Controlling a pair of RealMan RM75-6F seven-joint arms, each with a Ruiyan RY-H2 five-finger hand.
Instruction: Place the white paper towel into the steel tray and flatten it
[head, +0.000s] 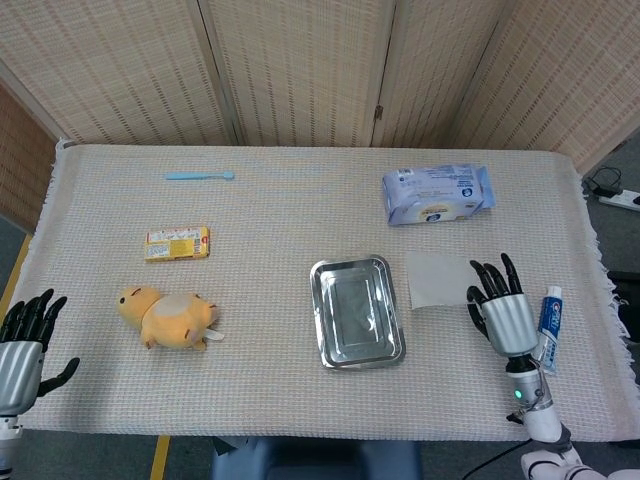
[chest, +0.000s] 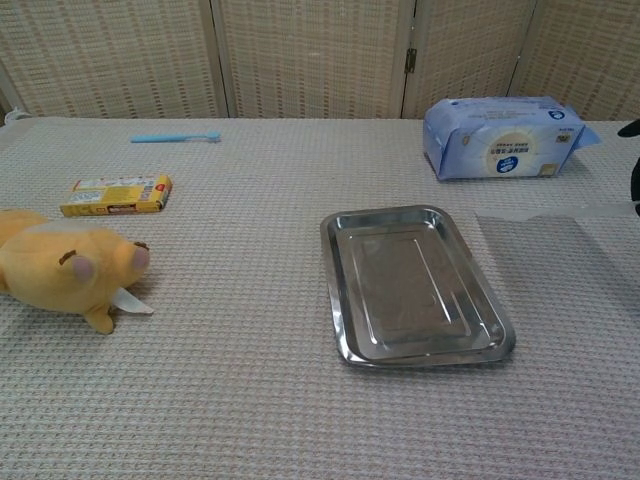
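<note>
The white paper towel (head: 437, 279) lies just right of the steel tray (head: 357, 311), its near edge lifted off the counter (head: 300, 220) and pinched by your right robot hand (head: 503, 305), whose fingers otherwise point toward the far edge. The tray sits near the counter's middle, bare inside. Your left robot hand (head: 22, 345) hangs released, fingers spread, off the near left corner. A toothpaste tube (head: 547, 320) lies beside the right hand toward the right edge, and a wipes pack (head: 437, 194) lies toward the far right.
</note>
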